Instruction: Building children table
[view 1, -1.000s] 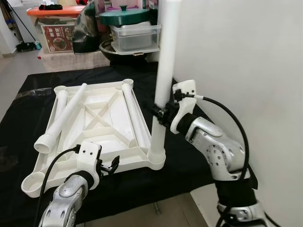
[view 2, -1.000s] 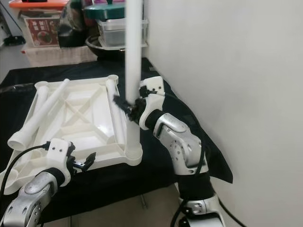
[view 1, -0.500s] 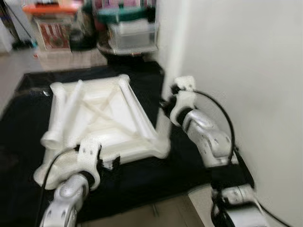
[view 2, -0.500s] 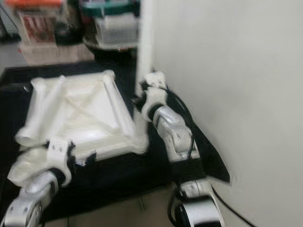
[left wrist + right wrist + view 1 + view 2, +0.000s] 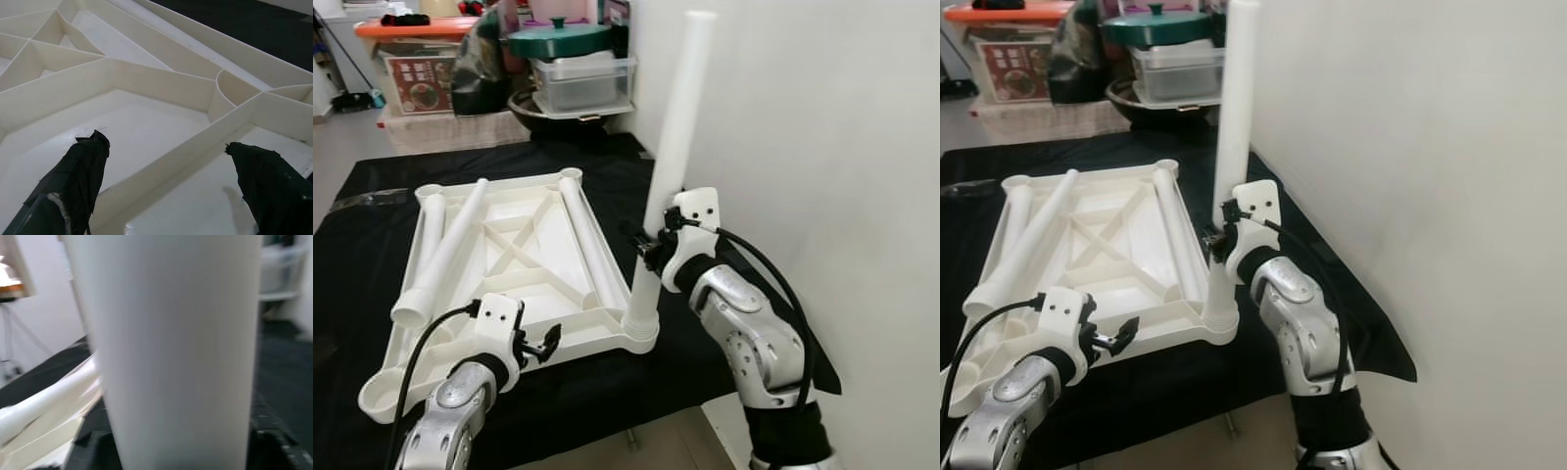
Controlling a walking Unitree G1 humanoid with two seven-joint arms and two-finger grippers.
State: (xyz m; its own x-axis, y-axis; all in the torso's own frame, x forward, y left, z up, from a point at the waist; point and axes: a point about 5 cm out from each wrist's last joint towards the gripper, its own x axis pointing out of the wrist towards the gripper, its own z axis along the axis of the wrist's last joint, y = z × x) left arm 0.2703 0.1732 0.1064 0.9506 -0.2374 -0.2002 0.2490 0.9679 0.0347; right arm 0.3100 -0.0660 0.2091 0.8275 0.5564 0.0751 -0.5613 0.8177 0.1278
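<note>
Where it stood upright 1 s ago, leg point(image 5: 671, 166) now tilts, pinched by right gripper point(image 5: 651, 245); left gripper point(image 5: 544, 343) spread over tabletop point(image 5: 524, 264) w/ loose legs.

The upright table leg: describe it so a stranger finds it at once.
On the black-draped table lies an upturned white tabletop. At its near corner by the wall, one white leg stands in its socket, gripped by the right gripper. The other legs lie flat.
</note>
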